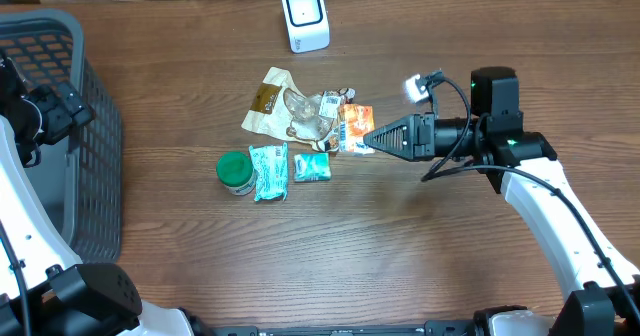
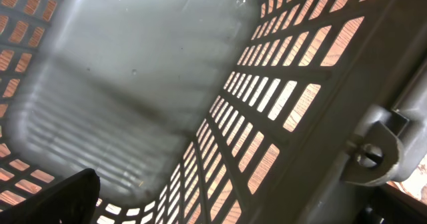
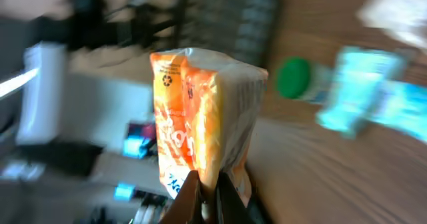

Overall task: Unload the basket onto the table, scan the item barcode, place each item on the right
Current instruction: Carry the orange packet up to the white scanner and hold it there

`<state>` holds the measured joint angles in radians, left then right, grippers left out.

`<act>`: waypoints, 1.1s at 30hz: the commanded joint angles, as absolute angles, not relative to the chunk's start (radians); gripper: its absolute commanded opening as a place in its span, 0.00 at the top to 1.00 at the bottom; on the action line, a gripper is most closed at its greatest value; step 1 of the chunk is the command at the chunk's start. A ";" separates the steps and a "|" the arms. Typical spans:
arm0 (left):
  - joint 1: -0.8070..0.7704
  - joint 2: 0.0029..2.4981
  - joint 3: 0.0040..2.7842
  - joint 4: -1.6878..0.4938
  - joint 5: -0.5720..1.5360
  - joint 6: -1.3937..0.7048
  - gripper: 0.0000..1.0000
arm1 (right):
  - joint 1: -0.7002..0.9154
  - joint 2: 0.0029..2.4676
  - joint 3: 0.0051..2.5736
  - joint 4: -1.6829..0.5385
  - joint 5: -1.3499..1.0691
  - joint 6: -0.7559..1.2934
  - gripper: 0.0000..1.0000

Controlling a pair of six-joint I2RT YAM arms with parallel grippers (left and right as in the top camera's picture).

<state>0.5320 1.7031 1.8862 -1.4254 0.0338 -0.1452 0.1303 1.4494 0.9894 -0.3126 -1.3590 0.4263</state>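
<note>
Though clamped by its bottom seam in the right pincer [image 3: 208, 187], well above the tabletop [image 1: 300, 246], looks light, soft, slick: orange packet [image 3: 200, 111], apt to flop. Wants a deeper bite. Left pincer [image 1: 45, 111]: spread apart above the basket [image 2: 133, 71].

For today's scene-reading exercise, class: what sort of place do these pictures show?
Probably a mock shop checkout on a wooden table: a white scanner, a grey shopping basket, and a heap of snack packets.
</note>
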 commanded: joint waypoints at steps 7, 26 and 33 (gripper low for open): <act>0.538 1.715 1.882 -1.425 0.023 -0.123 0.00 | 0.122 1.441 1.010 0.014 -1.569 0.852 0.96; 0.538 1.715 1.882 -1.425 0.023 -0.123 0.00 | 0.122 1.441 1.009 0.459 -1.527 1.278 0.96; 0.538 1.715 1.882 -1.425 0.023 -0.123 0.00 | 0.123 1.442 1.002 0.459 -1.528 1.223 0.96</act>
<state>0.5320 1.7031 1.8854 -1.4250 0.0338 -0.1452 0.1249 1.4494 0.9916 0.4519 -1.5295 1.2587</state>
